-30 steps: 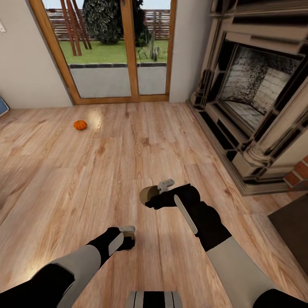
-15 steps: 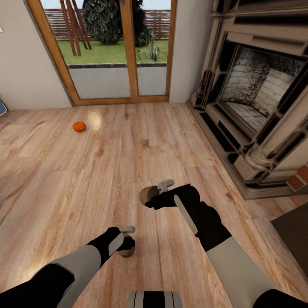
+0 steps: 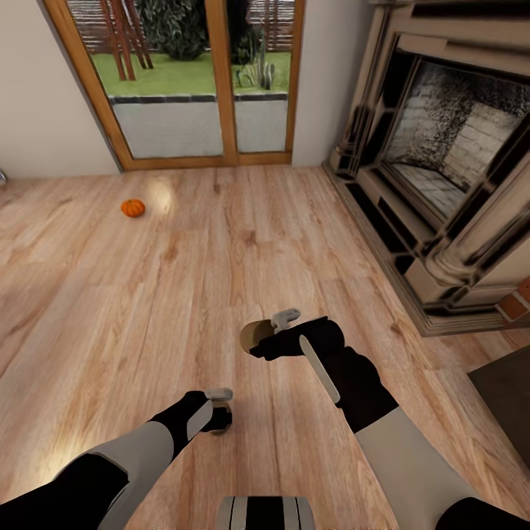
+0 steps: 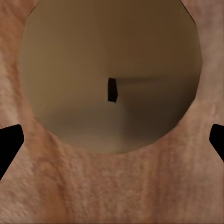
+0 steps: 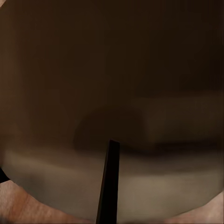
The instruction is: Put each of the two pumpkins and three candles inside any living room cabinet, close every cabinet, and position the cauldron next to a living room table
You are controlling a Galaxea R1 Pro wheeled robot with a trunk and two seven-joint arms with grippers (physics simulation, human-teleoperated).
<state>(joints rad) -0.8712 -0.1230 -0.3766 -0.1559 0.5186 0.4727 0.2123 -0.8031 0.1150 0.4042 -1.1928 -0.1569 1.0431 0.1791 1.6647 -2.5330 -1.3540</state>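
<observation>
Inventory count: living room floor, head and wrist views

Pumpkins: one (image 3: 132, 208), on the wood floor near the glass doors. Candles: two, one (image 3: 254, 335) at the right gripper (image 3: 271, 330), one (image 4: 109, 70) under the left gripper (image 3: 218, 411). Grippers: two. Fireplaces: one (image 3: 442, 154). Glass door panels: two (image 3: 199, 81).

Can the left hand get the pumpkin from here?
Probably not. The pumpkin lies far across bare floor, though the left hand looks empty: a candle sits below its open fingers.
</observation>
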